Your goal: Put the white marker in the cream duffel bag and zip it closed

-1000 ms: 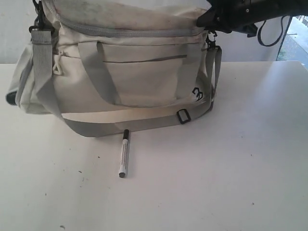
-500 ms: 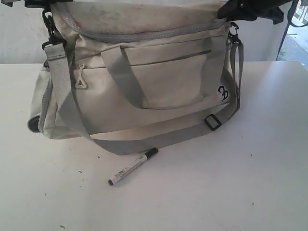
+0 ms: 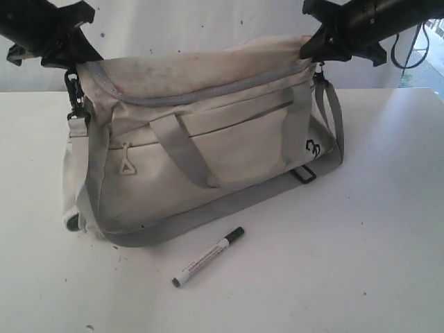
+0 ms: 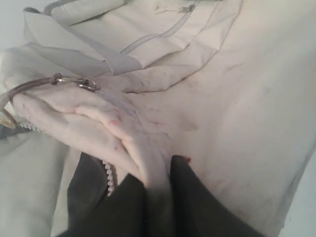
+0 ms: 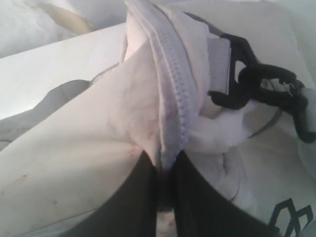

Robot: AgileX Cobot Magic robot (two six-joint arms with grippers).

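The cream duffel bag [image 3: 208,139] stands tilted on the white table, its zipper line running along the top. My left gripper [image 3: 69,55] is shut on the bag's upper left corner, pinching a fold of cream fabric [image 4: 148,163] beside zipper teeth. At the upper right corner my right gripper [image 3: 312,48] is shut on the bag's zipper seam [image 5: 170,98], next to a black buckle [image 5: 247,79]. The white marker [image 3: 208,257] with its black cap lies flat on the table in front of the bag, touching neither gripper.
A grey shoulder strap [image 3: 208,211] trails along the bag's front base. The table [image 3: 374,243] extends to the right and front. A white wall stands behind, and a cable [image 3: 409,48] hangs by the right arm.
Both arms have swung the bag: its left end has come lower and nearer, its right end a little lower. The marker has rolled from upright to diagonal and sits further right and nearer.
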